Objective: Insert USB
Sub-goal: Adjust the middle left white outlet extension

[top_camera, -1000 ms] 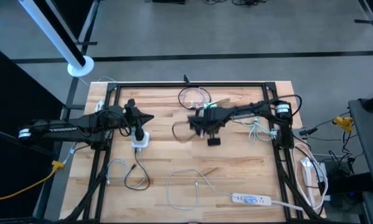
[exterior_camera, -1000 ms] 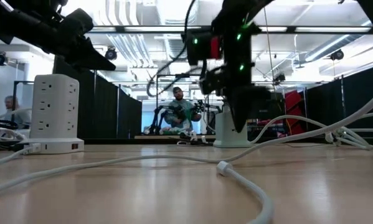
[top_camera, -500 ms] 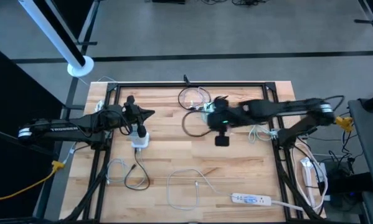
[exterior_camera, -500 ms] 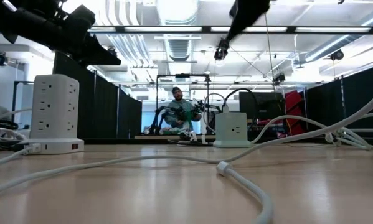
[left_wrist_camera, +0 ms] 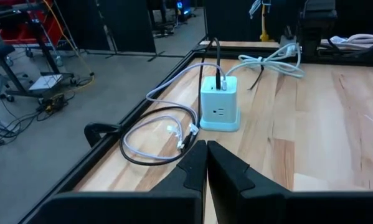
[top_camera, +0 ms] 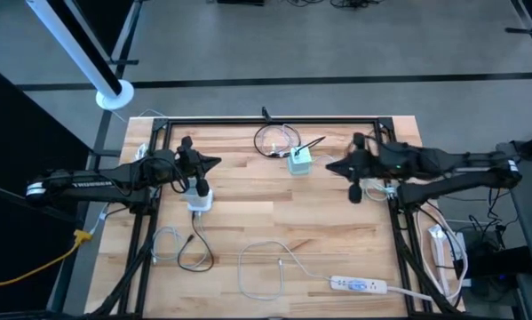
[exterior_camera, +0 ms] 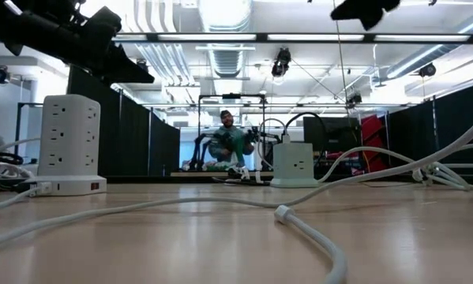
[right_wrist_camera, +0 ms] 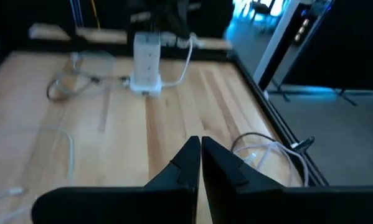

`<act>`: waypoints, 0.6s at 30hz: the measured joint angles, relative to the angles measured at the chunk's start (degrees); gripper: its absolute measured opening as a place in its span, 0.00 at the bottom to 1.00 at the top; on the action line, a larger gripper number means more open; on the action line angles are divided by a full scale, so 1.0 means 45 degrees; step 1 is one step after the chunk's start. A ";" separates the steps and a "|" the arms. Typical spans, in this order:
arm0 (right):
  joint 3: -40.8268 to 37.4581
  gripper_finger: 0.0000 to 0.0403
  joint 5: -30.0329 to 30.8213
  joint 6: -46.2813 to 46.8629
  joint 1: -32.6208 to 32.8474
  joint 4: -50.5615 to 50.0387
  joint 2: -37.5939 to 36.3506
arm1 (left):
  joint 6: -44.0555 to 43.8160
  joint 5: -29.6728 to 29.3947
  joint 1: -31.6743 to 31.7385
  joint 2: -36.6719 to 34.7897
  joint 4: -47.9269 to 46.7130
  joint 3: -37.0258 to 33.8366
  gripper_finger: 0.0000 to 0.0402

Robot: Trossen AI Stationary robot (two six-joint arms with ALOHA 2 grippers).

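charger cube [top_camera: 299, 161] upper centre, upright, black cable [left_wrist_camera: 218, 65] plugged in top | left claw [top_camera: 214, 164] clenched, empty | right claw [top_camera: 329, 167] clenched, empty

Bright even overhead light; ceiling lights [exterior_camera: 220, 16] glare white in low view. Table [top_camera: 274, 213] evenly lit, soft shadows. Right wrist view blurred; near cable [exterior_camera: 307, 229] out of focus.

Pale green charger cube [top_camera: 299, 161], light wood table [top_camera: 274, 213]
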 joint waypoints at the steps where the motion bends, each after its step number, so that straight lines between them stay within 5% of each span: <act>1: -0.0473 0.00 -0.0006 0.0119 0.0000 0.0412 -0.0365 | -0.0092 0.0211 -0.0014 -0.0041 0.0100 0.0000 0.00; 10: -0.4304 0.00 -0.0050 0.1087 0.0000 0.3703 -0.3194 | -0.0783 0.1964 -0.0402 -0.0714 0.0995 0.0000 0.00; 18: -0.6114 0.00 -0.0044 0.2319 0.0000 0.4901 -0.3414 | -0.0679 0.0245 -0.1361 -0.3261 -0.1146 0.0000 0.00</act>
